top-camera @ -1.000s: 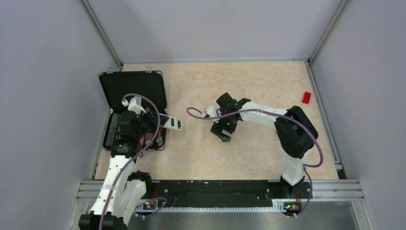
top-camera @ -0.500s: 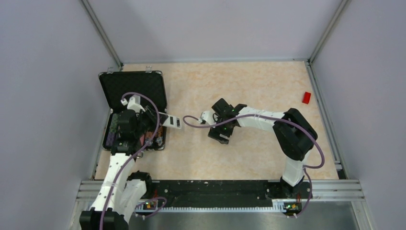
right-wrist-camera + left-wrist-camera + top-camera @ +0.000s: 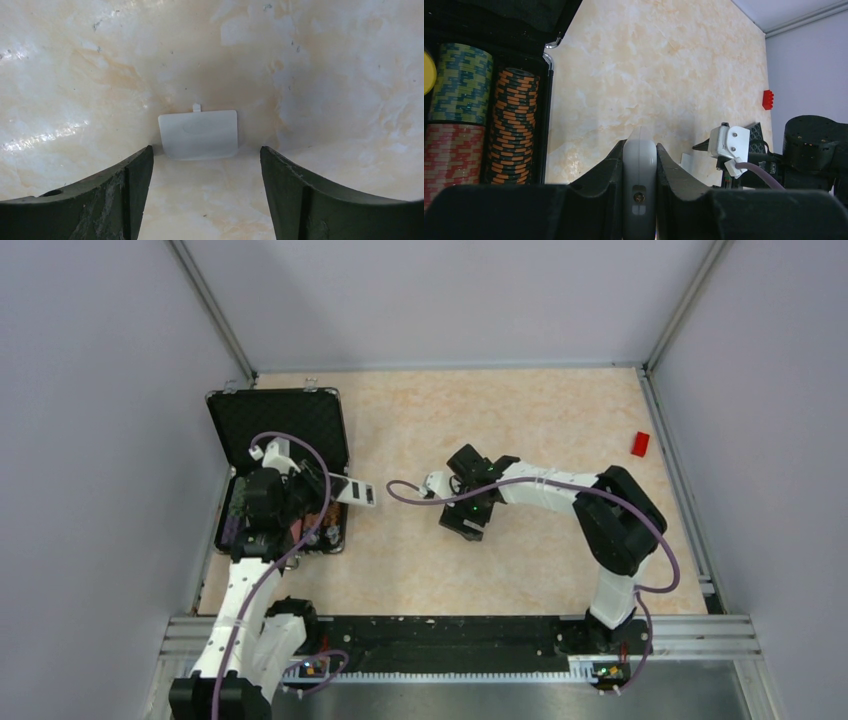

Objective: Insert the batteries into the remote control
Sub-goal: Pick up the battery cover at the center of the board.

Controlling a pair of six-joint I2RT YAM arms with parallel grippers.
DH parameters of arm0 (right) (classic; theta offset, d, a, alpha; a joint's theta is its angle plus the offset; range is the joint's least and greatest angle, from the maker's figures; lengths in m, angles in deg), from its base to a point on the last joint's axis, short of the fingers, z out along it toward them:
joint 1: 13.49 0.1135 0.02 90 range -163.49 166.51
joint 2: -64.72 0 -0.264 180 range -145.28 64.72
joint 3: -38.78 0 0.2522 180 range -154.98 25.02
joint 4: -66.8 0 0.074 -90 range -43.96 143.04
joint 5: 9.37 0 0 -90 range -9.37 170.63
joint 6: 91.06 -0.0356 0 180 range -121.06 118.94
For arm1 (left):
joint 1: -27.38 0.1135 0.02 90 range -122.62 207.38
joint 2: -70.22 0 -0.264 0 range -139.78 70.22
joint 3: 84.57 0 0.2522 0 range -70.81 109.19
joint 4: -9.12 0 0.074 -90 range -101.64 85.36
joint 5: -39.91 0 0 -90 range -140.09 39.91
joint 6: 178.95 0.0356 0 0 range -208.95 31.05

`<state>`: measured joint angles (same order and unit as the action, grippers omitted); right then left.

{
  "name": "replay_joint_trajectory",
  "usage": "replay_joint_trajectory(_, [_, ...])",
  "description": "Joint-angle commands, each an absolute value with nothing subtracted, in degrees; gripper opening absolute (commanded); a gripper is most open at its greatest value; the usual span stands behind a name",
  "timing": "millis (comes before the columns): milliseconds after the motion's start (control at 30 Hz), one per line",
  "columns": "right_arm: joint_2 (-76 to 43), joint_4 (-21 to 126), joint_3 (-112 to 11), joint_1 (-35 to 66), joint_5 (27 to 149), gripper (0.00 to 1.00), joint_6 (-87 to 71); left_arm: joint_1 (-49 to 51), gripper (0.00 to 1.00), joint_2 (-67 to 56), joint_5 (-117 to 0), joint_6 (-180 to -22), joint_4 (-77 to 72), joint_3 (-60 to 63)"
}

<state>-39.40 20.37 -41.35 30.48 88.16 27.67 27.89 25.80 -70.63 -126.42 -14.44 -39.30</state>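
Far left: open black case (image 3: pixel 277 418), chip stacks (image 3: pixel 484 125) in its tray. Left gripper (image 3: pixel 639 152) sits over the case's right edge, fingers clamped on the remote control (image 3: pixel 639 187), which juts out over the table (image 3: pixel 520 420). Centre: right gripper (image 3: pixel 204 152) spread wide, low over small white cover piece (image 3: pixel 198 134), which lies flat and clear of both fingers. Far right: red block (image 3: pixel 640 444).

Smooth plastics on a glossy, stone-look worktop (image 3: pixel 325 60)
We see the worktop as polished marbled beige catching soft glare, and the white cover piece (image 3: pixel 198 134) on it as smooth, matt plastic. The remote control (image 3: pixel 639 165) is sleek white plastic, the right gripper (image 3: pixel 205 152) dull, slightly grainy black, and the case (image 3: pixel 275 415) lining looks like textured black foam.
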Motion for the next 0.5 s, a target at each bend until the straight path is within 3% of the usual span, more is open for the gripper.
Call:
replay_joint_trajectory(0, [-40.36,15.69,-41.61,28.97,88.26,0.76,29.53,28.63,0.0,25.73,-71.84,-125.72,-9.84,-37.23])
replay_joint_trajectory(100, [-41.83,14.94,-42.34,29.04,88.98,0.69,29.44,28.81,0.0,25.74,-71.95,-125.7,-9.79,-37.12])
replay_joint_trajectory(233, [-42.08,16.12,-42.11,28.96,89.77,0.67,29.29,29.04,0.0,25.76,-72.13,-125.56,-10.01,-37.07])
replay_joint_trajectory(467, [-41.56,19.81,-40.8,29.67,89.7,0.78,28.96,29.14,0.0,25.67,-72.48,-125.6,-9.74,-37.32])
